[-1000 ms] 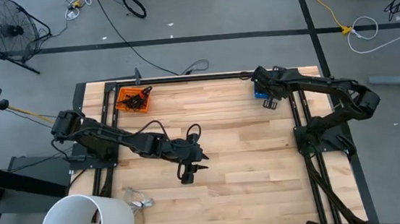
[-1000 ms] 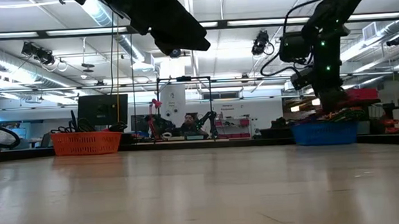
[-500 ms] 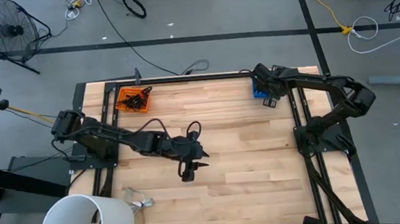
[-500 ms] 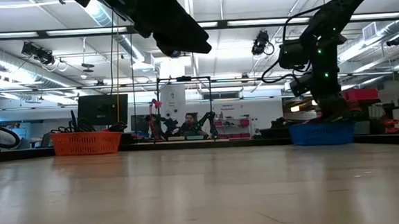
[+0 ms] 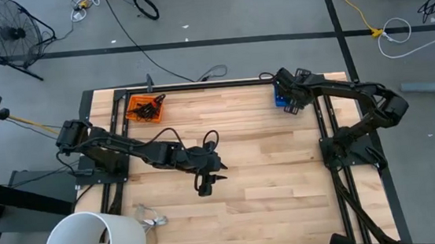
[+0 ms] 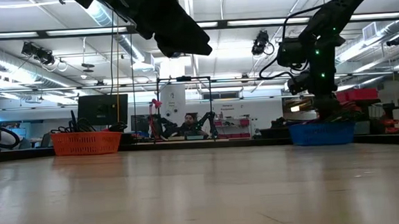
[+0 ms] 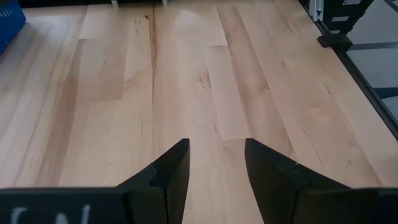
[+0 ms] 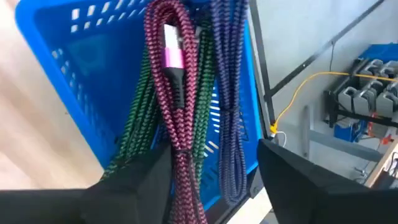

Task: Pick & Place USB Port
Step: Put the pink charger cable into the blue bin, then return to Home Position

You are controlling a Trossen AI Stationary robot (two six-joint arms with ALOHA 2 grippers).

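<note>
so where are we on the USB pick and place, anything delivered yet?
Done: braided cables already hang in the blue basket at the table's far right corner. In hand: the right claw sits open over that basket, a pink-plugged cable between its fingers, apparently just let go. The left claw is open and empty above bare wood mid-table. Left: the orange basket still holds dark cables.

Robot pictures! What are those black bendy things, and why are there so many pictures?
They are two robot arms at a wooden table, each ending in a two-fingered claw. One camera looks down from above, one peeks across the tabletop, and one rides on each wrist. The left claw hangs open over bare wood, holding nothing. The right claw is open over a blue basket in the table's far corner, with braided cables, pink, green and purple, between its fingers. An orange basket sits in the other far corner.
</note>
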